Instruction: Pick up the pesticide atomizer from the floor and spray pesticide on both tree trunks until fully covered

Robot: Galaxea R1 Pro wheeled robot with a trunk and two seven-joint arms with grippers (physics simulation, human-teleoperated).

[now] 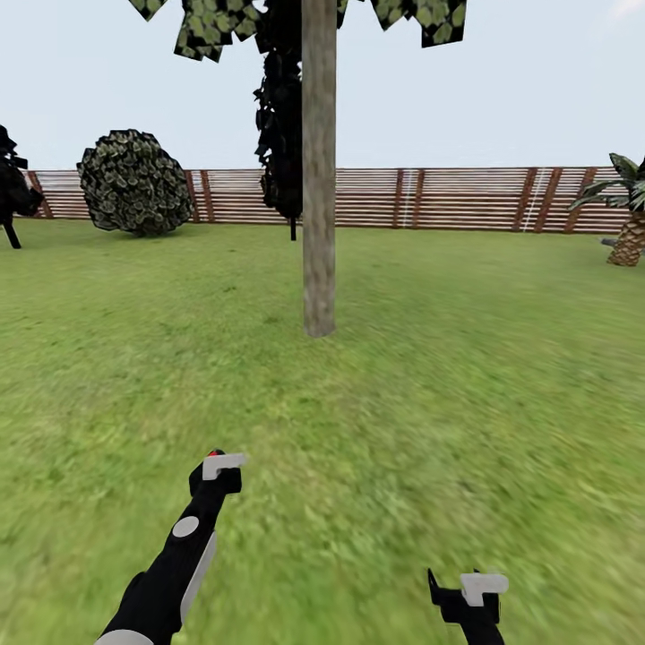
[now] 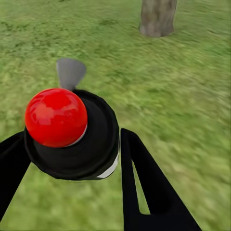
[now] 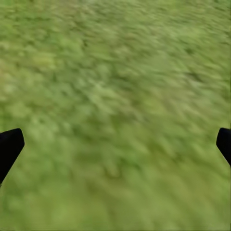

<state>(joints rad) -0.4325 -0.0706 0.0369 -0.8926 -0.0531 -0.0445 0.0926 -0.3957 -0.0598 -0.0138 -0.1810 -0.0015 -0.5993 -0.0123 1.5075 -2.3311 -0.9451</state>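
Note:
My left gripper (image 1: pixel 215 475) is shut on the pesticide atomizer (image 2: pixel 91 139), a black round body with a red ball cap (image 2: pixel 55 115) and a grey nozzle (image 2: pixel 70 72) pointing toward the tree. Its red top just peeks over the gripper in the head view. The tree trunk (image 1: pixel 318 179), pale beige-grey and straight, rises from the lawn a few metres ahead, with dark ragged leaves at the top edge. In the left wrist view the trunk base (image 2: pixel 157 17) lies ahead of the nozzle. Low at the right, my right gripper (image 1: pixel 468 591) hangs open over bare grass (image 3: pixel 115 96).
A brown slat fence (image 1: pixel 448 197) closes the lawn at the back. A round bush (image 1: pixel 134 184) stands at the back left, a black conifer (image 1: pixel 282 134) behind the trunk, a short palm (image 1: pixel 627 224) at the far right. Open grass lies between me and the trunk.

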